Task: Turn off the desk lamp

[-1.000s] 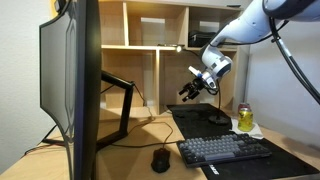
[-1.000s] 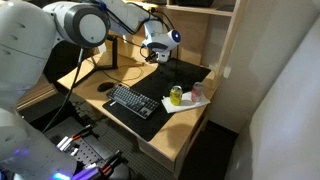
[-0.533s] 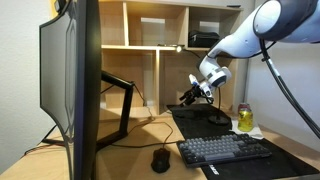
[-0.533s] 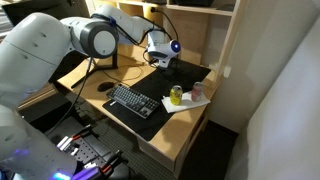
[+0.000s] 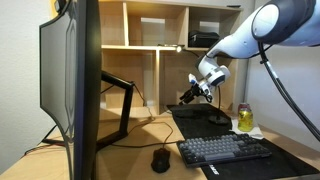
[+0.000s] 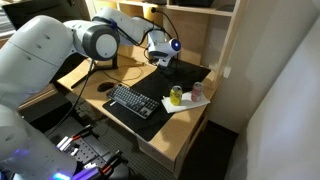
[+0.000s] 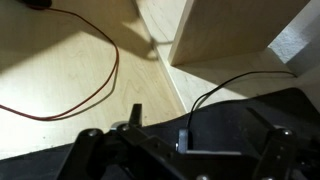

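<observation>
The black metal pincer [image 5: 187, 96] is seen at ten o'clock of the thin black gooseneck desk lamp [image 5: 218, 120], above the pale wooden table [image 5: 135, 140]; it is apart.

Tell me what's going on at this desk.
A robot arm is working over the back of a desk. Its gripper hangs low above the black desk mat, close to the round base of the desk lamp. The jaws are open. A pool of warm light lies on the desktop, so the lamp looks on and not yet switched off. The keyboard, mouse and drink can sit nearby, apart from the gripper.
</observation>
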Action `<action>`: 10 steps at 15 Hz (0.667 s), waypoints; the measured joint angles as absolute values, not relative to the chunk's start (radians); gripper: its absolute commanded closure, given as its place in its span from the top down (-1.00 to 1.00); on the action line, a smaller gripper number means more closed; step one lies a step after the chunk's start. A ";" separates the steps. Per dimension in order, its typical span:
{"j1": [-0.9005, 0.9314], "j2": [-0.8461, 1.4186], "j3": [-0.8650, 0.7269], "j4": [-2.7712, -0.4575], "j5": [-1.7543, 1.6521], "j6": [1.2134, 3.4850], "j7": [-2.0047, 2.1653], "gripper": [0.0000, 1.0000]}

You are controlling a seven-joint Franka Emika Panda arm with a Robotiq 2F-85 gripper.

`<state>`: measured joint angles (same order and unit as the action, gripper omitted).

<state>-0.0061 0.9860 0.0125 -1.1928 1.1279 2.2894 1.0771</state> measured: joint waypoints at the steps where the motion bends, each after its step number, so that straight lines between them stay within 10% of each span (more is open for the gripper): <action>1: -0.002 0.986 0.006 -1.194 1.105 2.293 1.122 1.00; 10: 0.016 0.986 0.009 -1.195 0.961 2.421 1.281 1.00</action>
